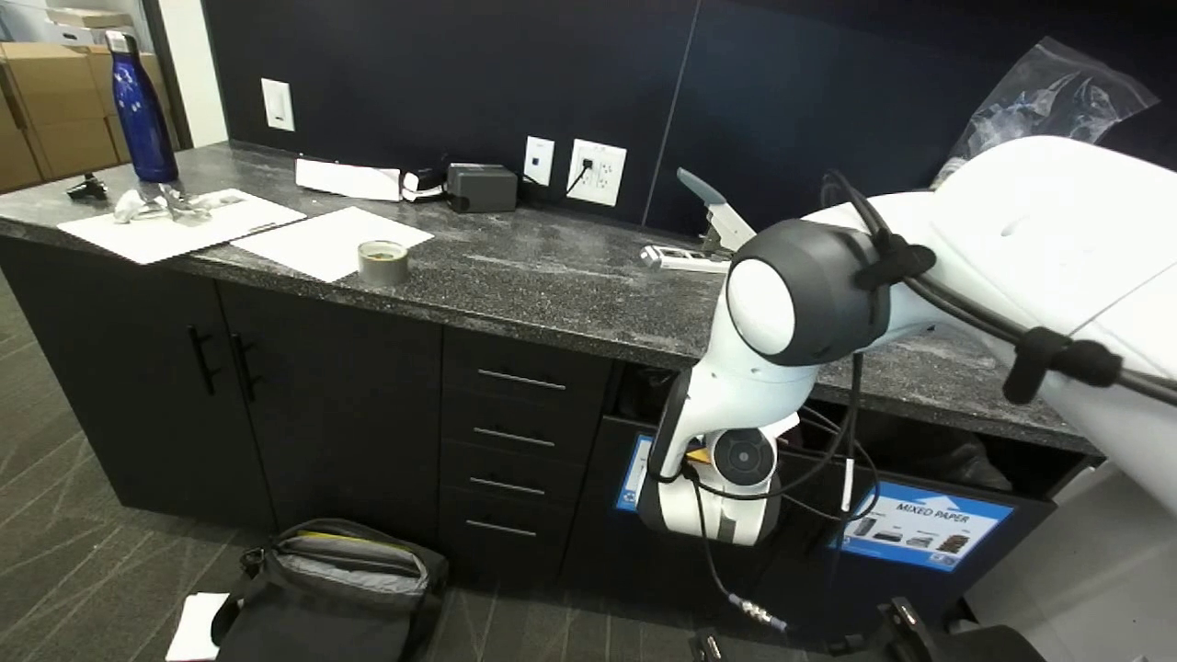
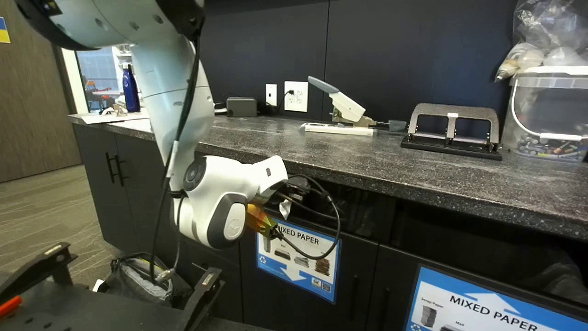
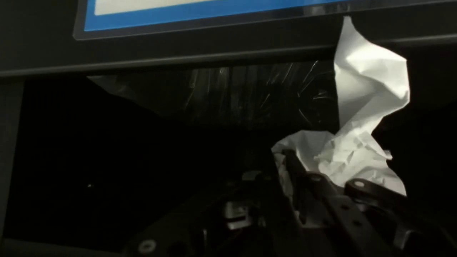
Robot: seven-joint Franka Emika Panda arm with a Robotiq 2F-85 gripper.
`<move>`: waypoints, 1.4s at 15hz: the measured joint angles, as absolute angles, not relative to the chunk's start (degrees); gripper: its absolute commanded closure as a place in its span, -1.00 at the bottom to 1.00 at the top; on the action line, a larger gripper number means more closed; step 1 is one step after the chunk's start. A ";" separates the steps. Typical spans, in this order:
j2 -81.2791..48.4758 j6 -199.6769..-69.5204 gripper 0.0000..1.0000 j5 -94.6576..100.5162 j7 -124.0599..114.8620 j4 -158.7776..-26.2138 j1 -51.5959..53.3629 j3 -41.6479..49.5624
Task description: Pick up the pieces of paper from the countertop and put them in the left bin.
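A crumpled white piece of paper [image 3: 371, 82] is pinched in my gripper [image 3: 285, 160], whose narrow jaws are shut on it. Both sit at the dark slot of the left bin [image 2: 294, 294], under the countertop edge; the paper's scrap end [image 2: 285, 208] shows below the wrist in an exterior view. The bin's label [image 1: 634, 473] is mostly behind the arm in an exterior view. More crumpled pieces of paper [image 1: 179, 204] lie on flat sheets at the far left of the dark countertop [image 1: 552, 285]. My fingertips are dim and partly covered by paper.
The right-hand bin [image 2: 395, 294] is beside the left bin. On the counter are a stapler [image 2: 344, 105], hole punch [image 2: 452, 133], clear tub [image 2: 542, 110], tape roll [image 1: 382, 267] and blue bottle [image 1: 142, 115]. A clear liner [image 3: 242, 92] hangs inside the slot.
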State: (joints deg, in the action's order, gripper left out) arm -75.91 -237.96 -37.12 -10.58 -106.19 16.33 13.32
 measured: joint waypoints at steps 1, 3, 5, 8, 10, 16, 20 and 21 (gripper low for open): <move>-76.05 -237.95 0.83 -36.16 -9.11 -104.44 14.35 12.03; -76.39 -237.81 0.83 -34.34 -6.81 -101.39 11.15 10.01; -76.90 -237.55 0.83 -32.91 -5.14 -98.87 8.74 8.42; -78.25 -236.89 0.29 -31.60 -3.26 -95.53 6.43 6.92; -78.92 -235.19 0.17 -31.41 -1.49 -94.21 5.78 6.60; -77.15 -226.13 -0.77 -26.05 -0.65 -95.35 4.21 4.49; -71.27 -224.35 -1.00 -25.95 -0.66 -102.89 4.41 2.49; -69.18 -224.33 -1.00 -26.60 -0.66 -105.60 4.73 2.13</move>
